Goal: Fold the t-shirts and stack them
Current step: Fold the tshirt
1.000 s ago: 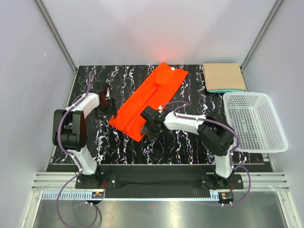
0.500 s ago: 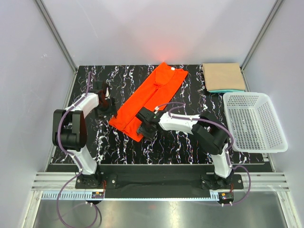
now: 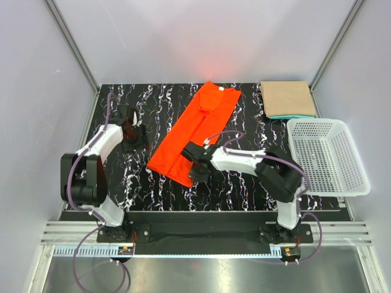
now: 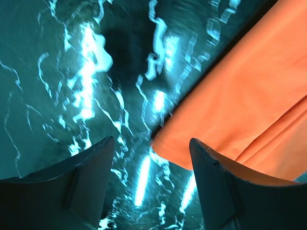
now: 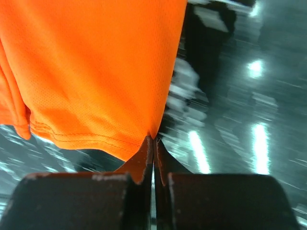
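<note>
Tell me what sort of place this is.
Probably a lab robot cell, not a home: plain white walls on aluminium posts box in a black marbled table, with a left arm and right arm bolted at its near edge and an orange shirt on it.

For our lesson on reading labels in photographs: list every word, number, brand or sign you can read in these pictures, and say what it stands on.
No text can be read in any view.
On the orange t-shirt, the small white neck label is too small to read.
The folded tan t-shirt, the white basket and the marbled table show no print.
</note>
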{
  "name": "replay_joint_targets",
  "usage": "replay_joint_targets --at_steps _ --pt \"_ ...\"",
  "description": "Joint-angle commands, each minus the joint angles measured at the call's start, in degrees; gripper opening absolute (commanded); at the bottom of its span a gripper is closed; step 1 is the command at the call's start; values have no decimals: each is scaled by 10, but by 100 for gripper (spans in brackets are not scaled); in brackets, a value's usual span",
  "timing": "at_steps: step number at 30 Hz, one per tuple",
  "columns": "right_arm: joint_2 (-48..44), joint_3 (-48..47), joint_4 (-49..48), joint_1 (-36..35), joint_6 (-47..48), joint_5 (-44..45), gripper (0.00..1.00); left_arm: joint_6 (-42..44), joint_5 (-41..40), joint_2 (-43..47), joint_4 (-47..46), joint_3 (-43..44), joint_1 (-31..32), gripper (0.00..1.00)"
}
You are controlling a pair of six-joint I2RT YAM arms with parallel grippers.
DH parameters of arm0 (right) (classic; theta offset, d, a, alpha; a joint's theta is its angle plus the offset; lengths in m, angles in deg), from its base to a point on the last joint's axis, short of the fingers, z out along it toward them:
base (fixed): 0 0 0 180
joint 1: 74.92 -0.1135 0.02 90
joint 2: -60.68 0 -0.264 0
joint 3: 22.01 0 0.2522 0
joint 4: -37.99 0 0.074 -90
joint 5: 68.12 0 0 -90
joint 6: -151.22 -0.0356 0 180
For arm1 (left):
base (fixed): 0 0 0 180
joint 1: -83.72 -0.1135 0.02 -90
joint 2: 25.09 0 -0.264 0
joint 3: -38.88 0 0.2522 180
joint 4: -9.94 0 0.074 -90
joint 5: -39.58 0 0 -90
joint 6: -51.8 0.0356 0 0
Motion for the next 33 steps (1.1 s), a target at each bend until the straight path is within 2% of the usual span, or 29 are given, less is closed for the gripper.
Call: replay_joint_targets --at_steps 1,4,7,9,10,13,17,18,21,25,33 --pt "-100 88 58 -4 54 43 0 -9 61 77 0 -43 20 69" --pt "-174 175 66 -5 73 40 0 -33 143 127 -25 -103 69 68" --pt "-259 250 63 -4 95 40 0 -74 135 186 -52 -167 144 67" --pt "-318 279 57 -4 117 27 3 -108 132 220 -62 -204 163 67" --pt "-332 292 60 -4 128 23 22 -121 141 232 -88 -218 183 67" --pt "-375 299 96 -4 146 16 28 -163 139 275 -117 -263 232 67" --pt "-428 315 104 0 167 -5 57 -182 127 303 -145 -309 250 70" --pt "-438 335 93 4 171 -14 60 -182 148 301 -167 -316 251 71" --pt "-467 367 38 48 190 -78 64 -178 163 277 -186 -327 256 71" --pt "-491 418 -20 77 196 -138 63 -179 152 239 -195 -334 271 69" --pt "-481 472 -96 81 154 -163 59 -183 88 210 -181 -331 302 59"
